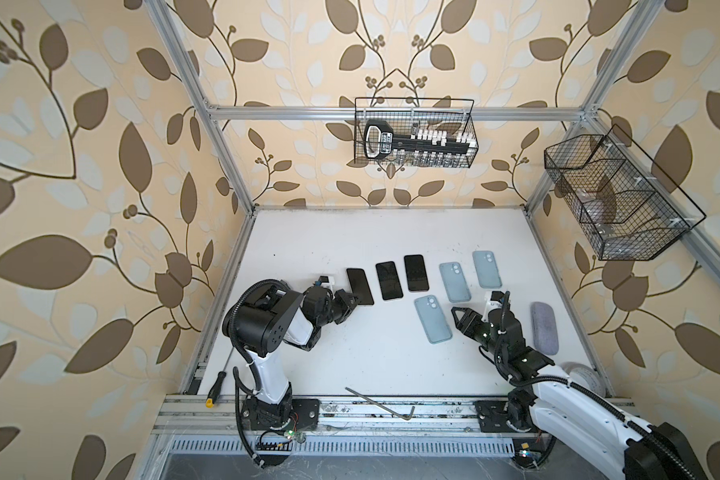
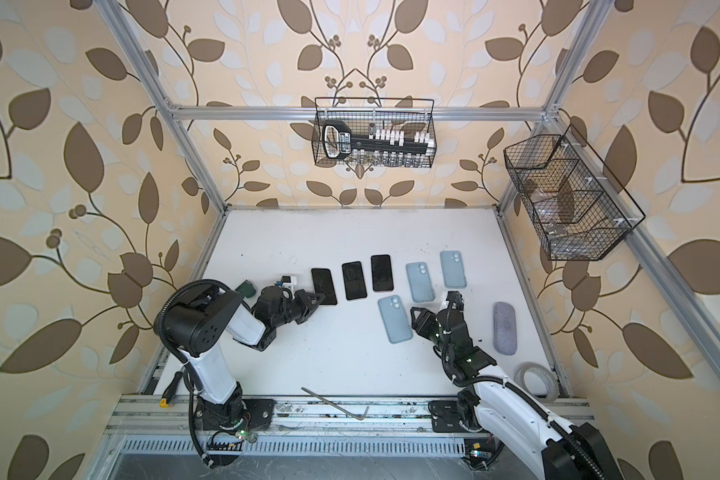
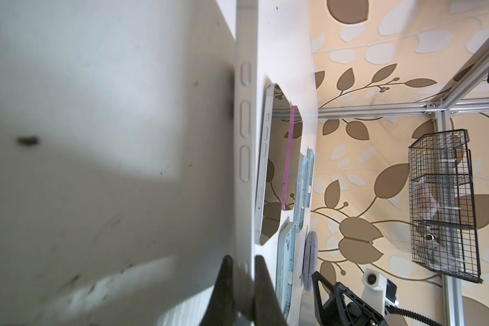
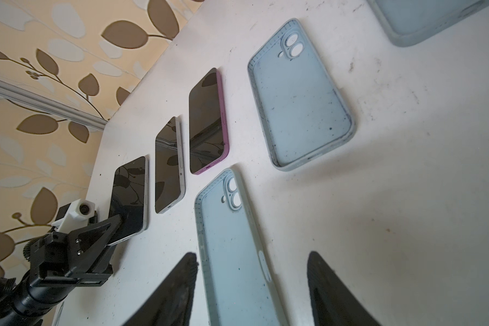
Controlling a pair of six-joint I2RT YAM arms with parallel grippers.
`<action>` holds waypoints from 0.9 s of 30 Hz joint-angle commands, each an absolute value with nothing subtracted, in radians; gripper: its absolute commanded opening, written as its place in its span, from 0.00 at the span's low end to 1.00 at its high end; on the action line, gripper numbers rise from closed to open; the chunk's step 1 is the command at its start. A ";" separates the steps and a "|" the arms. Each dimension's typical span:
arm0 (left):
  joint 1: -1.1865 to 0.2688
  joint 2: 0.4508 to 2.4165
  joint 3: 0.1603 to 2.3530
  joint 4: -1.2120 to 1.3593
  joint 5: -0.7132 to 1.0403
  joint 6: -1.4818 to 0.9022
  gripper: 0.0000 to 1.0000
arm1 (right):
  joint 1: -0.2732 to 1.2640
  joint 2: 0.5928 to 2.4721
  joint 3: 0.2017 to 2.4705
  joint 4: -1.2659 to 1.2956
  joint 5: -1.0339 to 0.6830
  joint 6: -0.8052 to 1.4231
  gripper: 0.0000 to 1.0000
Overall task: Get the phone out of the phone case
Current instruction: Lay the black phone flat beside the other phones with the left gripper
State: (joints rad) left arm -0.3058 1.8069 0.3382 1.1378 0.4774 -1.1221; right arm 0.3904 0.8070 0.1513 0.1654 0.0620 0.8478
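The worktop [image 1: 350,353] is softly and brightly lit; edges are bowed in both top views, and near surfaces are blurred in the left wrist view.

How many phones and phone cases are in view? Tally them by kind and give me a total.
Phones: 3 (leftmost phone, pinched by the left gripper; middle phone; right phone)
Light-blue phone cases: 3, all empty
Total: 6
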 commanded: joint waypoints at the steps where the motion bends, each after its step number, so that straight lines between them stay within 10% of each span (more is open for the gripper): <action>1: -0.293 1.755 0.340 1.124 0.457 -1.108 0.04 | 0.387 0.816 0.130 0.170 0.054 0.853 0.62; 27: -0.293 1.564 0.383 0.714 0.373 -0.990 0.46 | 0.386 0.830 0.120 0.192 0.050 0.856 0.62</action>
